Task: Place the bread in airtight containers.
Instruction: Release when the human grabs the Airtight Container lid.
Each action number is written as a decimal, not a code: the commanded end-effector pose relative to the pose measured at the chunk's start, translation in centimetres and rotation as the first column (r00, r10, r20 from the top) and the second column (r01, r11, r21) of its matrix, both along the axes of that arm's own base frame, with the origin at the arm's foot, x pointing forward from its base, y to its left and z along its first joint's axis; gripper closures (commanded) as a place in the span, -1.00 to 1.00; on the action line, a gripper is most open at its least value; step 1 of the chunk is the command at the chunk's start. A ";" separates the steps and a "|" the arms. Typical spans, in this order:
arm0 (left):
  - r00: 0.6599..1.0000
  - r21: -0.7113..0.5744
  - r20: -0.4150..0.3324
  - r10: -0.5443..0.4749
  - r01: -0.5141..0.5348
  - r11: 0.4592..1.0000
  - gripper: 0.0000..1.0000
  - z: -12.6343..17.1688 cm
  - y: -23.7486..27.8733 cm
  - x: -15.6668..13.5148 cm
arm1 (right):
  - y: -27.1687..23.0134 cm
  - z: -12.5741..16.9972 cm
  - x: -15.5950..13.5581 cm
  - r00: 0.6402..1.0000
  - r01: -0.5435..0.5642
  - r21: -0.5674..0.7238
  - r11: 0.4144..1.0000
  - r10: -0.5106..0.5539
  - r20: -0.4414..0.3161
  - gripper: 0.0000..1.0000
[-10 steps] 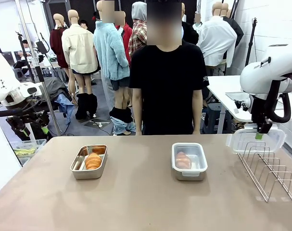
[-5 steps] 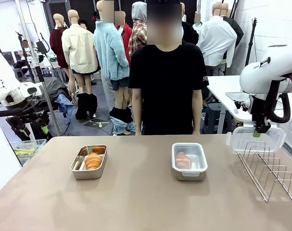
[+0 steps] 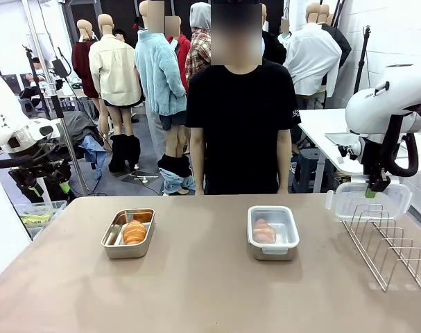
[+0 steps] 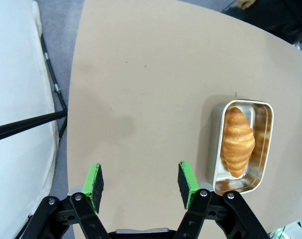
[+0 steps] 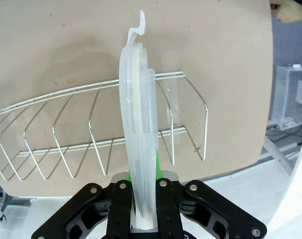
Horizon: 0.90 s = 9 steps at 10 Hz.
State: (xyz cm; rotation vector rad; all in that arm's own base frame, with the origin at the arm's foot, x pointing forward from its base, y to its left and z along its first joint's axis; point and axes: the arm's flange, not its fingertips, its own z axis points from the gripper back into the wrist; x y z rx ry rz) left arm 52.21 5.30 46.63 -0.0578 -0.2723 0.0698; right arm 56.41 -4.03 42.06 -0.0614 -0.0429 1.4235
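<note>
Gripping clear snap lid [image 5: 139, 124] edge-on in right claw [image 5: 141, 199], jaws shut tight on its upper rim; holding it upright, still in the wire rack [image 3: 390, 243] near the table's right edge. Sitting already in the tubs: one croissant [image 3: 134, 232] in the open steel container [image 3: 128, 234] toward the left side of the table [image 3: 196, 291], the other croissant [image 3: 263, 231] in the lidded container [image 3: 272, 232] near the middle. Lifting straight up looks best, clearing the rack wires before swinging left; keeping the lid vertical until free, then levelling it over the open tub. Aligning corners before pressing down, judging by the rounded rim. Hovering left claw [image 4: 141, 181] wide open and empty over bare table near the left edge, just beside the open container. Leaving plenty of open table between the two tubs and along the near edge for the carry. Watching the lidded tub in the path, and the person [image 3: 241, 118] standing at the far edge.
</note>
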 end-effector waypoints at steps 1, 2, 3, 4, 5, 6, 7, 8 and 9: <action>1.000 0.014 0.002 -0.006 0.006 1.000 -0.57 0.2 0.1 -0.1 | 0.0 1.3 -0.9 1.000 0.018 0.003 1.000 -0.018 0.009 1.00; 1.000 0.014 0.002 -0.006 0.006 1.000 -0.57 0.2 0.1 -0.1 | 0.0 3.4 -1.8 0.998 0.044 0.006 0.999 -0.044 0.040 1.00; 1.000 0.014 0.002 -0.006 0.006 1.000 -0.57 0.2 0.1 -0.1 | 0.1 5.9 -2.7 0.995 0.041 0.014 0.999 -0.042 0.085 1.00; 1.000 0.014 0.002 -0.006 0.006 1.000 -0.57 0.2 0.1 -0.1 | 0.4 8.5 -3.4 0.992 0.028 0.027 0.999 -0.031 0.122 1.00; 1.000 0.014 0.002 -0.006 0.006 1.000 -0.57 0.2 0.1 -0.1 | 0.7 10.9 -3.3 0.989 0.051 0.064 0.997 -0.059 0.132 1.00; 1.000 0.014 0.002 -0.006 0.006 1.000 -0.57 0.2 0.1 -0.1 | 1.5 12.6 -2.2 0.987 0.117 0.137 0.984 -0.131 0.093 1.00; 1.000 0.014 0.002 -0.006 0.006 1.000 -0.57 0.2 0.1 -0.1 | 2.5 13.8 -0.8 0.977 0.207 0.200 0.958 -0.213 0.007 1.00; 1.000 0.014 0.002 -0.006 0.006 1.000 -0.57 0.2 0.1 -0.1 | 3.2 14.9 0.8 0.942 0.336 0.277 0.900 -0.329 -0.072 1.00; 1.000 0.014 0.002 -0.006 0.006 1.000 -0.57 0.2 0.1 -0.1 | 3.9 15.8 2.9 0.884 0.467 0.368 0.804 -0.434 -0.174 1.00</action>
